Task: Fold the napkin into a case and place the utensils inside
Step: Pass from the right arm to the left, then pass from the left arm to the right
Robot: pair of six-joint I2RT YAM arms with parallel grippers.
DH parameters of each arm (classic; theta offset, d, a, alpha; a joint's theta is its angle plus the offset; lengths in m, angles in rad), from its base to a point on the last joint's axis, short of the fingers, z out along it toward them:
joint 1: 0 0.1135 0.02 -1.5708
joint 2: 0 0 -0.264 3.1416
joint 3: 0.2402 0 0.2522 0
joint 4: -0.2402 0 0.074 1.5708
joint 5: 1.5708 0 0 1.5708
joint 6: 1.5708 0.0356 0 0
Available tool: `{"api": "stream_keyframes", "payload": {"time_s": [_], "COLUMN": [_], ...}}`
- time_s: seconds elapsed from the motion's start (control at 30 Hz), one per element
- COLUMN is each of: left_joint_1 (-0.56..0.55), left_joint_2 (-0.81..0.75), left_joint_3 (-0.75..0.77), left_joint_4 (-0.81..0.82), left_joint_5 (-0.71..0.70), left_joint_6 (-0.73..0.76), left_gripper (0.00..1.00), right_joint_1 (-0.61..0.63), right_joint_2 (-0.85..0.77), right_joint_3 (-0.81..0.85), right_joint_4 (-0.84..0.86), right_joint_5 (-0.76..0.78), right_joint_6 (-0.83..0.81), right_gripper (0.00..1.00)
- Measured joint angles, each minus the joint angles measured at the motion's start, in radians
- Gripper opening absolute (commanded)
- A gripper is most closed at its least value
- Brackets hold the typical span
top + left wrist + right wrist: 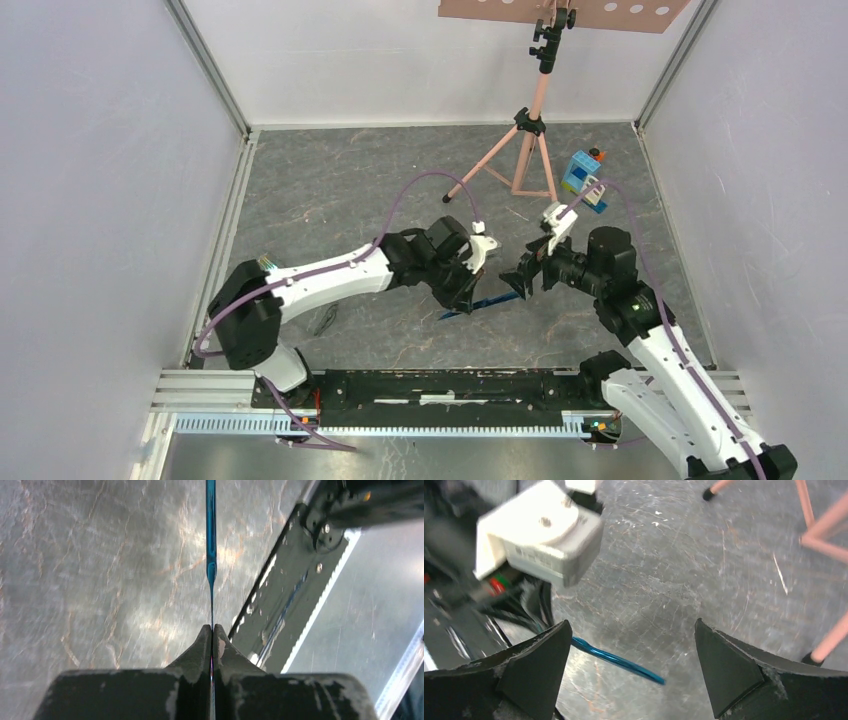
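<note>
The task seems to be at an early stage, as far as I can judge. The left end effector (212,630) is clenched on one thin blue utensil (211,530). In the left wrist view its two fingers are pressed together on the narrow end of the piece, and the rest of it points straight away from them above the grey marbled surface (340,190). In the top view this utensil is near the middle of the surface, between the two arms. I cannot tell whether its free end touches the surface. The right end effector (632,625) is released, with its fingers wide apart, and the free end of the utensil shows low between them, beyond the fingertips.

I cannot find the napkin in any view. It may be hidden under the arms or too close in colour to the surface, so I cannot say if it is folded. I judge that at least the placing of this utensil is left to do. The coloured ends of other utensils are visible at the far left, behind the left arm.

About containers: no cloth case is visible, and nothing here holds anything. A pink tripod (528,150) and a blue-and-white toy block house (583,178) stand at the far side, well apart from the utensil
</note>
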Motion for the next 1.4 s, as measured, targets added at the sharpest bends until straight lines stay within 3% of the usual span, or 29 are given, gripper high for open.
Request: {"api": "stream_keyframes", "payload": {"time_s": [0.17,0.27,0.47,0.6,0.73,0.8,1.03,1.1,1.17,1.2,1.27,1.3,1.4], "left_joint_1": [0.04,0.049,0.047,0.047,0.047,0.047,0.047,0.05,0.049,0.049,0.066,0.08,0.14], "left_joint_2": [-0.099,-0.187,-0.294,-0.315,-0.341,-0.347,-0.349,-0.355,-0.367,-0.378,-0.408,-0.423,-0.498], "left_joint_3": [0.024,-0.011,-0.053,-0.053,-0.053,-0.053,-0.052,-0.052,-0.052,-0.052,-0.052,-0.053,-0.057], "left_joint_4": [-0.216,-0.265,-0.32,-0.343,-0.348,-0.349,-0.356,-0.366,-0.379,-0.377,-0.325,-0.306,-0.243], "left_joint_5": [0.058,0.087,0.106,0.107,0.108,0.108,0.101,0.1,0.097,0.077,0.042,0.031,-0.041], "left_joint_6": [0.145,0.192,0.243,0.264,0.286,0.293,0.297,0.297,0.294,0.277,0.22,0.192,0.071], "left_gripper": [0.02,0.02,0.02,0.02,0.02,0.02,0.02,0.13,0.41,0.46,0.62,0.75,0.95], "right_joint_1": [0.097,0.143,0.203,0.216,0.232,0.24,0.264,0.273,0.285,0.292,0.3,0.299,0.298], "right_joint_2": [0.013,0.044,0.082,0.109,0.133,0.134,0.137,0.14,0.14,0.136,0.119,0.108,0.073], "right_joint_3": [-0.039,-0.092,-0.157,-0.167,-0.183,-0.196,-0.235,-0.248,-0.259,-0.267,-0.286,-0.299,-0.34], "right_joint_4": [0.005,0.006,0.098,0.177,0.229,0.254,0.354,0.37,0.392,0.408,0.445,0.465,0.541], "right_joint_5": [-0.098,-0.202,-0.372,-0.405,-0.412,-0.417,-0.461,-0.491,-0.51,-0.51,-0.472,-0.445,-0.349], "right_joint_6": [-0.296,-0.367,-0.328,-0.259,-0.218,-0.197,-0.15,-0.152,-0.149,-0.143,-0.113,-0.093,-0.016], "right_gripper": [0.97,0.97,0.89,0.74,0.66,0.57,0.02,0.0,0.01,0.0,0.0,0.0,0.01]}}
